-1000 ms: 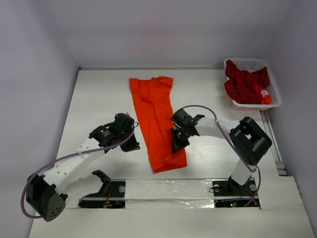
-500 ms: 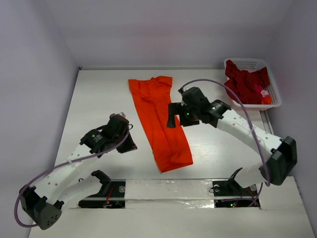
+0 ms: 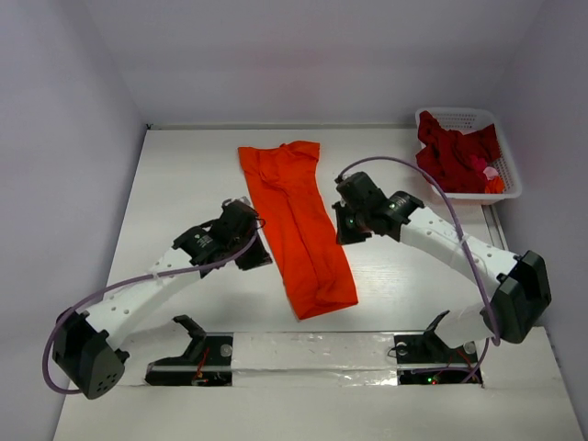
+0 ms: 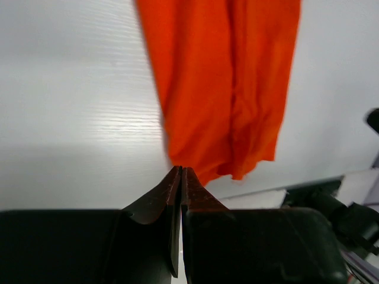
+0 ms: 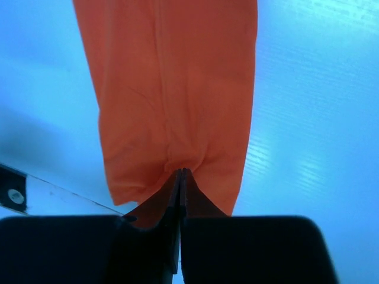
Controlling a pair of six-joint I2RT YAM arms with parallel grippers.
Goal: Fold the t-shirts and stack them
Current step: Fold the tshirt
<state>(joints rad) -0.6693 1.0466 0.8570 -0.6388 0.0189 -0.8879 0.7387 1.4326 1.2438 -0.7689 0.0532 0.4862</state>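
The bright orange t-shirt lies flat mid-table, folded lengthwise into a long strip running from the back to the near edge. It also shows in the left wrist view and the right wrist view. My left gripper is shut and empty, just off the strip's left edge near its lower half. My right gripper is shut, held above the strip's right edge at mid-length. The dark red t-shirt lies crumpled in the basket.
The white lattice basket stands at the back right, with a small pink and orange item in it. A white taped rail with both arm bases runs along the near edge. Grey walls enclose the table.
My right gripper left the strip's near right edge, rose and moved back, and now sits at mid-length. My left gripper moved right toward the strip's left edge. The strip's near end shifted slightly right.
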